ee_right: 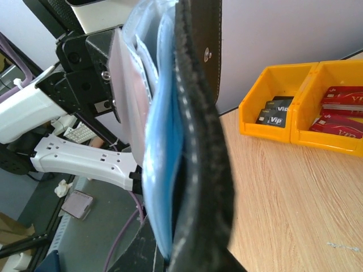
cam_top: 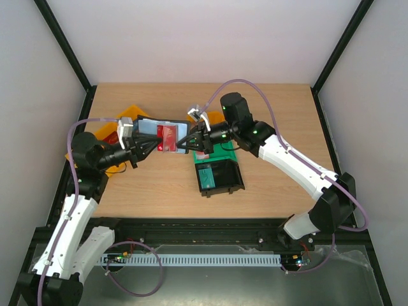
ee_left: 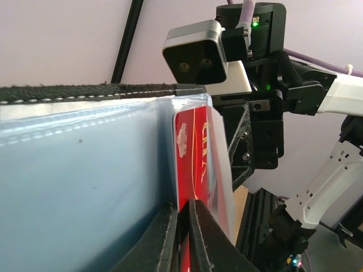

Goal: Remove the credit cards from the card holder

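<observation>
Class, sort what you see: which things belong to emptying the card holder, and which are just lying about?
Job: wallet, red card, left gripper, right gripper.
Lying about: black bin, teal card, black Vip cards.

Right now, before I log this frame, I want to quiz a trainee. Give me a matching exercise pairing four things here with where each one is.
Things
1. red credit card
2. teal card
3. black Vip cards
4. card holder

Places
A. in the black bin
B. in a yellow bin
C. open, its edge clamped in the right tool
D. in a pocket, pinched by the left tool

Pairs: 1-D, 2-A, 3-B, 4-C
</observation>
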Available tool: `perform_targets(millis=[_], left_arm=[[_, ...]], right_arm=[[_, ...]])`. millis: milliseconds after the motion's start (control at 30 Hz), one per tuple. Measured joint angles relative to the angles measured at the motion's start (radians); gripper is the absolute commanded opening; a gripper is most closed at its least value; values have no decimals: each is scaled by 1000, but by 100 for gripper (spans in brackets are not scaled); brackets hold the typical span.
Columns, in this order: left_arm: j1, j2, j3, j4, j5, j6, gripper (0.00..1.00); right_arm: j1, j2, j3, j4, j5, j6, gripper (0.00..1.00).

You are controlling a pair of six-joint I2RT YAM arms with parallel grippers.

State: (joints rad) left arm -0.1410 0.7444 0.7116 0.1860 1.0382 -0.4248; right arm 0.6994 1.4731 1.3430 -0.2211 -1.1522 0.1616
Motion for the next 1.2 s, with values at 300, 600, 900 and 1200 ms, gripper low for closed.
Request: perform_targets(millis=[300, 600, 900, 1200], left_arm=[[21, -19, 69, -189, -38, 160, 7], [29, -19, 69, -206, -16, 167, 2], [64, -24, 72, -208, -14, 165, 2], [83, -24, 74, -198, -16, 132, 2]], right_arm=[[-1, 0, 0, -14, 9, -32, 2], [-6, 0, 0, -34, 11, -46, 2], [-42, -3, 0, -37, 10, -54, 2], [-104, -53, -21, -28, 7, -49, 2]])
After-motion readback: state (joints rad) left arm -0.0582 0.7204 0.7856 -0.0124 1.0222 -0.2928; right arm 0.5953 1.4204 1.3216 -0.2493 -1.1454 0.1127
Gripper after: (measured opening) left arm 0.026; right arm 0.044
